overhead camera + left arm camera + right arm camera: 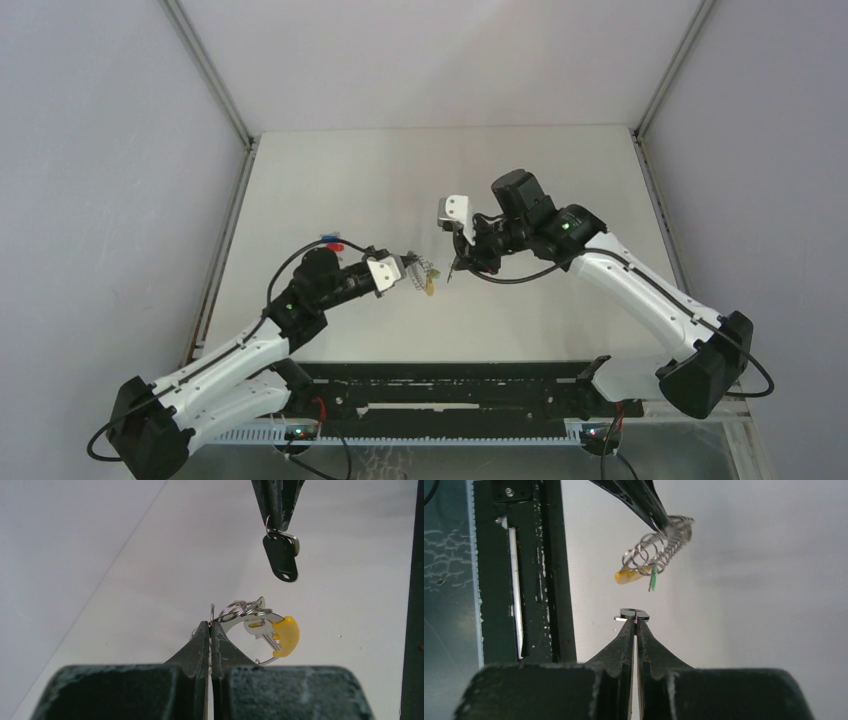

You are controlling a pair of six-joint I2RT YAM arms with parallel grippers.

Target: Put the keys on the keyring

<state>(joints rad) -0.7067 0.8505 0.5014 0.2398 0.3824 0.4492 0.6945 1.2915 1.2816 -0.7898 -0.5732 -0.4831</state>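
From above, both arms reach toward the middle of the bench (350,180) and their tips nearly meet, raised above its surface. The left gripper (410,268) is clamped on the keyring (428,276), whose chain and yellow strip hang just off its fingertips. The right gripper (457,264) points down and toward it, with the tiny black-headed key (452,277) pinched at its tip; key and keyring lie just beside each other, and this view does not show whether they touch. A pair of blue- and red-headed keys (330,241) lies on the bench behind the left arm. In the left wrist view, the left gripper's jaws are pressed together on a thin ring at the edge of the keyring (250,617). Small metal rings bunch at the top of the keyring and the yellow strip (287,635) curves down its right side. Above and to the right, the right gripper (276,526) comes down with the key (281,556) dangling from its closed tip, clear of the keyring. In the right wrist view, the right gripper (636,622) is squeezed on the key (634,613), seen edge-on as a thin dark bar. The left gripper (665,524) enters from the top, with the chain loop (656,552) and a small green tag (653,581) hanging above the key, with a gap between them.
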